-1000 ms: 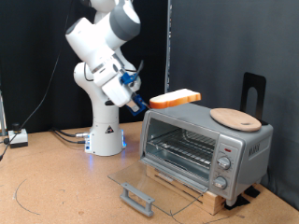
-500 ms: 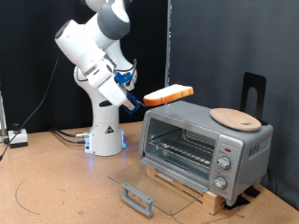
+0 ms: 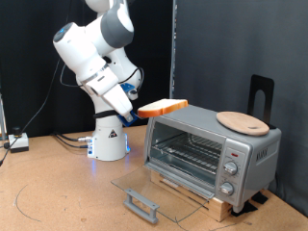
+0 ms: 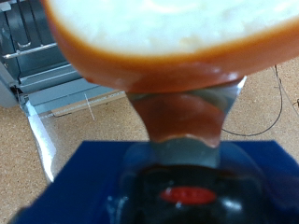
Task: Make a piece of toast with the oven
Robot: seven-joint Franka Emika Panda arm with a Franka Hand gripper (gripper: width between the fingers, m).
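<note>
A: Where's the toast [image 3: 162,108]?

B: In the air, held level just off the oven's [image 3: 212,144] top corner on the exterior view's left. The gripper [image 3: 135,112] is closed on the handle of a spatula under it, so the slice juts out sideways toward the oven.

A: Why flat like that?

B: My guess is that a level slice can slide onto the wire rack. The glass door [image 3: 159,190] already lies open and flat in front, handle toward the camera, so the cavity is exposed. The slice sits above the opening, not level with it.

A: What does the wrist view add?

B: It shows the grip up close: the toast [image 4: 168,37] fills the upper part of the picture, pale face and orange-brown crust, with a metal spatula blade under it. The spatula's handle is held in the blue gripper. Beyond it you see the oven [image 4: 42,56] and its open door.

A: And the exterior view alone?

B: The whole layout: a round wooden board [image 3: 242,121] on the oven's roof and the knobs [image 3: 229,173] on the front panel.
</note>
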